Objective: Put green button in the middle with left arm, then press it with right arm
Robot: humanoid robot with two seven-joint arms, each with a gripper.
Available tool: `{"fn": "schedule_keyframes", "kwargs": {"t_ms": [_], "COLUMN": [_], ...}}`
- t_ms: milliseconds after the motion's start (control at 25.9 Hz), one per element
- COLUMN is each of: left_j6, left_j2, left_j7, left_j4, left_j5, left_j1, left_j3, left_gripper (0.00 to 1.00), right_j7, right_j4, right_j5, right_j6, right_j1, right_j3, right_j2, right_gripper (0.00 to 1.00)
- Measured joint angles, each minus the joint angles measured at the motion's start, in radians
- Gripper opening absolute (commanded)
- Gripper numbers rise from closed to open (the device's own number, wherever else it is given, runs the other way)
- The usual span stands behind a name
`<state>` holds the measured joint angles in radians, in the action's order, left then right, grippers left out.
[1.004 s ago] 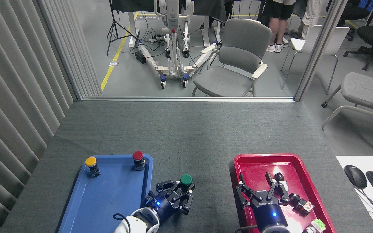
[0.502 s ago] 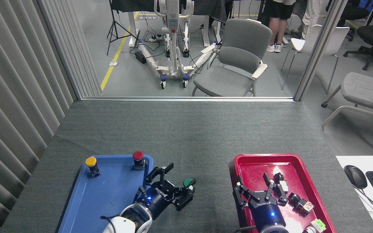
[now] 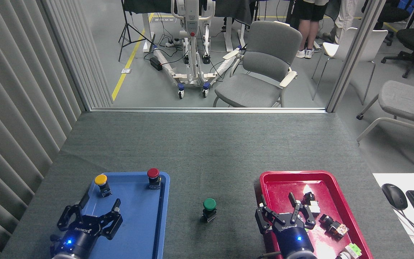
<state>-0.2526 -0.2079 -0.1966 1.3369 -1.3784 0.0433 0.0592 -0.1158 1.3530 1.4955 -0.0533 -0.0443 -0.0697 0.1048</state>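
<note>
The green button [image 3: 209, 208] stood upright on bare grey table between the blue tray [image 3: 164, 216] and red tray [image 3: 264, 180]. My left gripper [image 3: 91, 216] hung spread and empty; my right gripper [image 3: 282, 216] (fingers apart, holding nothing) needed moving left over the cap.

- Even, bright indoor light fills the scene; nothing is dim or blown out overall.
- The dark grey desk [image 3: 207, 151] looks matte, with a slightly paler band across its middle.
- A white glare patch sits on the glossy red tray [image 3: 282, 180], near its centre.
- The green button [image 3: 209, 208] throws only a small, soft shadow at its base.
- Blue indicator lights glow on both wrists.
- Focus is sharp from near to far; no motion blur.
- Wall slats at the left edge splay outward, hinting at wide-angle distortion.
</note>
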Motion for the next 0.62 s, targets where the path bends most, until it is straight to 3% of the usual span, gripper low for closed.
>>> {"fn": "schedule_keyframes", "kwargs": {"t_ms": [77,386,618], "left_j6": [0.024,0.045,0.04], "left_j2": [-0.002,-0.005,-0.005], "left_j7": [0.004,0.008,0.008], "left_j4": [-0.002,-0.004,0.0], "left_j5": [0.001,0.009,0.01], "left_j1": [-0.003,-0.021,-0.028], "left_j3": [0.009,0.043,0.065], "left_gripper": [0.99,0.99,0.99], "right_j7": [0.005,-0.012,-0.014], "right_j4": [0.001,0.004,-0.045], "right_j5": [0.0,0.018,0.09], "right_j6": [0.0,-0.008,-0.001], "right_j1": [-0.001,-0.016,-0.045], "right_j3": [-0.005,-0.095,-0.158], "right_j2": [-0.003,-0.057,-0.119], "right_gripper": [0.75,0.2,0.02]}}
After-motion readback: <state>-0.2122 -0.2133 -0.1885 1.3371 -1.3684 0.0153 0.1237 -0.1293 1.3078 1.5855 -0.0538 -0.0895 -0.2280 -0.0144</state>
